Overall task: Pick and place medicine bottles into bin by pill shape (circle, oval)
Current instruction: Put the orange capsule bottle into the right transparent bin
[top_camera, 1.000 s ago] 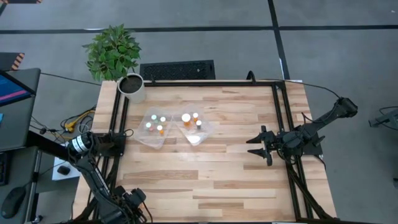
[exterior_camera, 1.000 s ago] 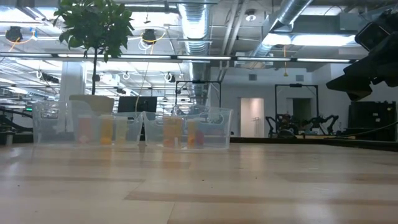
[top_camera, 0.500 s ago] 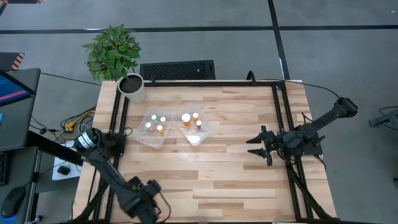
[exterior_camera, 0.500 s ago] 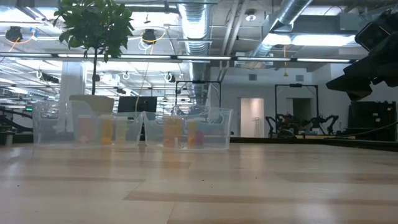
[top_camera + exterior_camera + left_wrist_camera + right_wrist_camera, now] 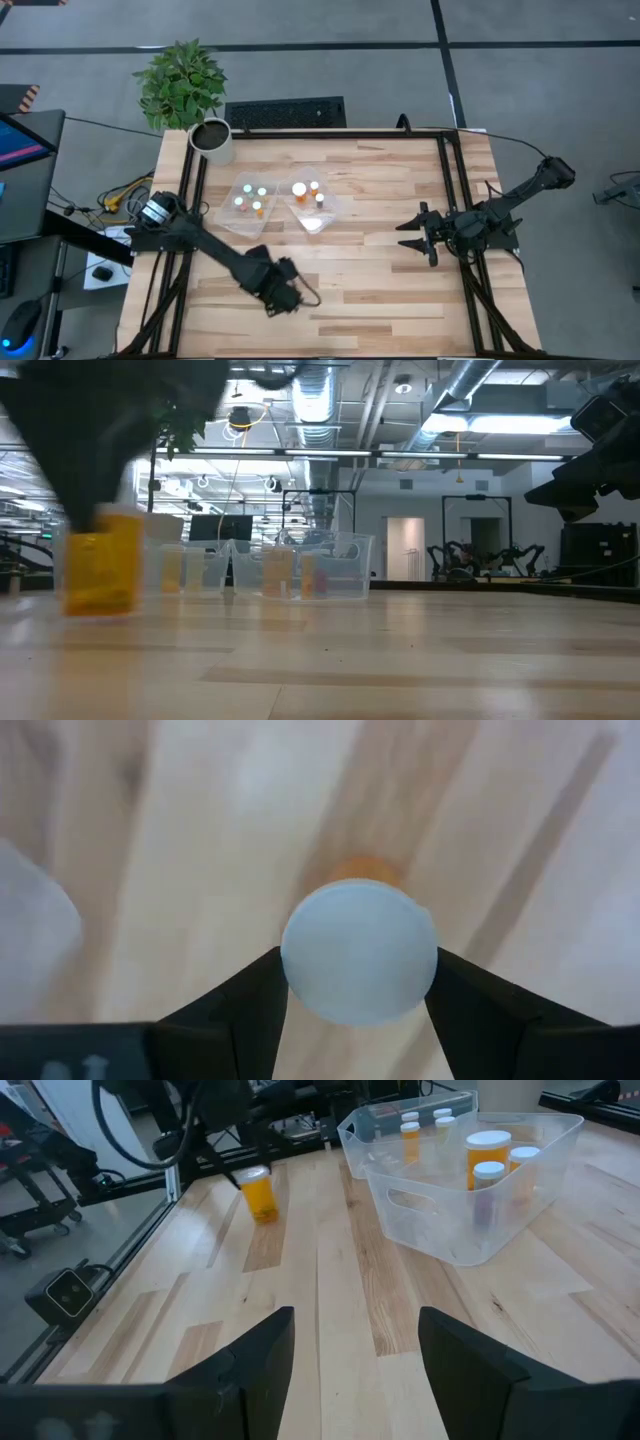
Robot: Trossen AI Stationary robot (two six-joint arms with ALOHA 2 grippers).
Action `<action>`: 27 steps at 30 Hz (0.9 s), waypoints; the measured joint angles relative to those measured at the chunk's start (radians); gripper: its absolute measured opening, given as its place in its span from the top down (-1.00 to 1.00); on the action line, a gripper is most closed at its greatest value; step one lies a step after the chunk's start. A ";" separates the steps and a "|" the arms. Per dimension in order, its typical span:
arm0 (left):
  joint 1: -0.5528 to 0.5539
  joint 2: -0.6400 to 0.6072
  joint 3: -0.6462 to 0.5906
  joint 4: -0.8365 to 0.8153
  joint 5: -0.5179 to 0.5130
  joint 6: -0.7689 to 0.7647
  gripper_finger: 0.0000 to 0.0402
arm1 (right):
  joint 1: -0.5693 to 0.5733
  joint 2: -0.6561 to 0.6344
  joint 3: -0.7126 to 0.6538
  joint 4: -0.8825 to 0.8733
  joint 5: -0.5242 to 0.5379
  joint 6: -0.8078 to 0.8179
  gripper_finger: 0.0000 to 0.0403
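Note:
My left gripper [image 5: 284,294] stands over the near middle of the table, shut on a small orange medicine bottle with a round white cap [image 5: 358,952]. The bottle also shows in the low view [image 5: 100,572] and in the right wrist view [image 5: 259,1195]. Two clear bins stand side by side at the far middle. The left bin [image 5: 228,216] holds several bottles and the right bin [image 5: 330,212] holds three. My right gripper [image 5: 412,236] waits open and empty near the table's right edge. My left gripper pinches the bottle's white cap [image 5: 300,982] by its rim between the two fingers, one on each side. The fingers come from above, pointing down. The bottle hangs upright below them [image 5: 100,572], close to the tabletop; whether its base touches the wood I cannot tell.
A white plant pot [image 5: 212,140] with a green plant stands at the far left corner. Black rails [image 5: 452,190] run along the table's left, right and far edges. Bare wood lies between the bins and my right gripper.
My left gripper has swung from the table's near left corner toward the right and the far edge, into the near middle, carrying the orange bottle, which now shows in the low view. My right arm has kept still.

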 joint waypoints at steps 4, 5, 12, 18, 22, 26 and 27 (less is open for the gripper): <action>0.084 0.000 0.046 0.000 -0.048 0.160 -0.03 | 0.000 0.000 0.000 0.000 0.000 0.000 -0.12; 0.104 0.000 0.063 0.000 -0.060 0.198 -0.03 | 0.000 0.000 0.000 0.000 0.000 0.000 -0.12; 0.236 0.000 0.175 -0.011 -0.110 0.427 -0.03 | 0.000 0.000 0.000 0.000 0.000 0.000 -0.12; 0.335 0.000 0.282 -0.103 -0.140 0.544 -0.03 | 0.000 0.000 0.000 0.000 0.000 0.000 -0.12; 0.389 0.000 0.347 -0.143 -0.181 0.604 -0.03 | 0.000 0.000 0.000 0.000 0.000 -0.003 -0.12; 0.441 -0.002 0.385 -0.135 -0.195 0.659 -0.03 | 0.000 0.000 0.000 0.000 0.000 -0.006 -0.12; 0.455 -0.002 0.385 -0.132 -0.193 0.667 -0.03 | 0.000 0.000 0.000 0.000 0.000 -0.006 -0.12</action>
